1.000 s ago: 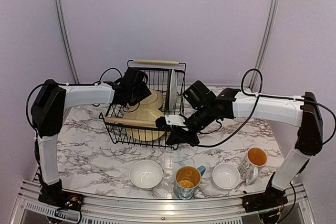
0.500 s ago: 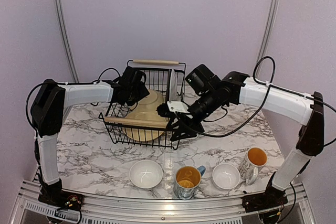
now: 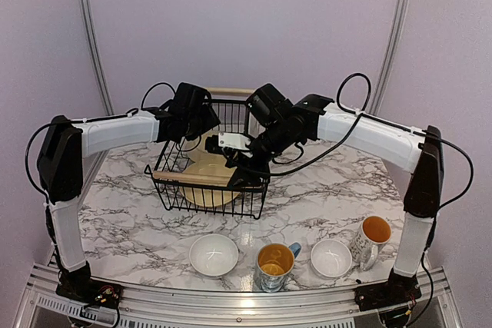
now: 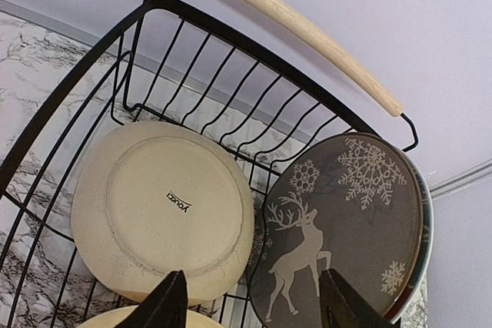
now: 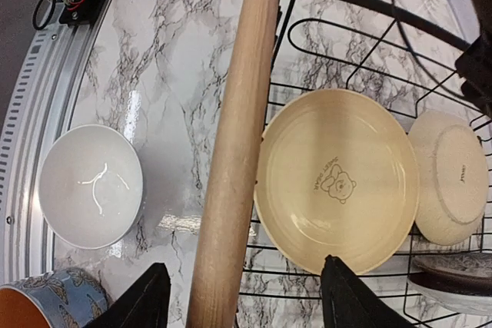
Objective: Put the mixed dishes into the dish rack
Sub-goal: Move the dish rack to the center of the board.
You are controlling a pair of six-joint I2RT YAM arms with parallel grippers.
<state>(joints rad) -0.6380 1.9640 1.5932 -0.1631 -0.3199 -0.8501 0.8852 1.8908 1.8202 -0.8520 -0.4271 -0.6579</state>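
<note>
The black wire dish rack (image 3: 184, 177) stands mid-table with wooden rod handles (image 4: 300, 32) (image 5: 231, 151). Inside it lie a pale yellow plate (image 5: 338, 190) with a bear print and a cream plate (image 4: 165, 209) showing its underside, and a grey reindeer plate (image 4: 342, 228) leans at the right. My left gripper (image 4: 254, 305) hangs open above the cream and grey plates and holds nothing. My right gripper (image 5: 242, 301) is open above the rack's near handle, also with nothing in it. Two white bowls (image 3: 214, 254) (image 3: 331, 257) and two yellow-lined mugs (image 3: 275, 263) (image 3: 371, 237) stand on the table in front.
The marble table (image 3: 323, 205) ends at a metal rail along the near edge. Behind the rack a purple wall rises. Both arms cross above the rack, and the right arm hides the rack's right side in the top view.
My right gripper has opened and risen from the rack's front right corner to a spot over the rack. My left gripper has lifted slightly toward the back.
</note>
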